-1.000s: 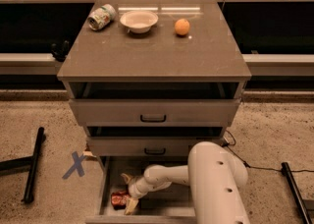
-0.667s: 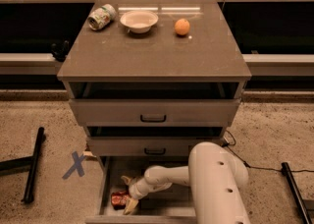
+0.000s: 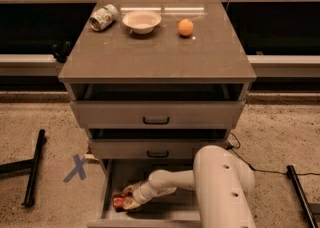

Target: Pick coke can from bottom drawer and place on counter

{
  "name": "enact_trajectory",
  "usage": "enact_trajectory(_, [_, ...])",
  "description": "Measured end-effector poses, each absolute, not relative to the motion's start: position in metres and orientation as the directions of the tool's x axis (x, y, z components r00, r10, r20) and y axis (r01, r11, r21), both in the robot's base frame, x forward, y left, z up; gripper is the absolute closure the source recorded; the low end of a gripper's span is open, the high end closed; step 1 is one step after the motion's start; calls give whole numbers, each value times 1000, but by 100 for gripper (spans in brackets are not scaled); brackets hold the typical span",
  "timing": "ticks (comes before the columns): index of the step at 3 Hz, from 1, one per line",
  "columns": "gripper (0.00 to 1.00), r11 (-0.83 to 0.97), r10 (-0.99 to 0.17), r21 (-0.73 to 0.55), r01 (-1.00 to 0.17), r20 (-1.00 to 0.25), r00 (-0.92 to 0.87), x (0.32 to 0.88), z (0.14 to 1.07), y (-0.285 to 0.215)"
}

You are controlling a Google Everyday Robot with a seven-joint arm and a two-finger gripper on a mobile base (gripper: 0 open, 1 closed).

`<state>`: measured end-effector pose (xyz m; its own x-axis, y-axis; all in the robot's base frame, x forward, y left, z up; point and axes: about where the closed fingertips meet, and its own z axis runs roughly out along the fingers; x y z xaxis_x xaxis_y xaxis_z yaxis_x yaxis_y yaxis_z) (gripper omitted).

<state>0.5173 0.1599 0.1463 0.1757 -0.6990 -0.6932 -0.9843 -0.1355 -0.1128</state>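
the coke can (image 3: 120, 201) lies at the left of the open bottom drawer (image 3: 165, 213), with the gripper (image 3: 131, 199) touching its right side. against a second ago, the arm has shifted slightly down at the can, which sits as it did, so this reads as the grasp stage, with the lift to the table (image 3: 160, 54) not yet begun. whether the gripper has closed on the can, i cannot tell. the gripper covers part of the can, the arm's bulk hides the drawer's right side, and the frame cuts off the drawer front.
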Motion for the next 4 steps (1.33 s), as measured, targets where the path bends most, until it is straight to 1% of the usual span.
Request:
enact_trajectory(1, [81,-147,-700,-101,-984,-692,175,514,143,161])
enact_trajectory(2, [100,-165,-701,-94,-982,-689,183,513,141,165])
enact_trajectory(4, [100,-180,-701,-86,-980,-688,189,512,139,168])
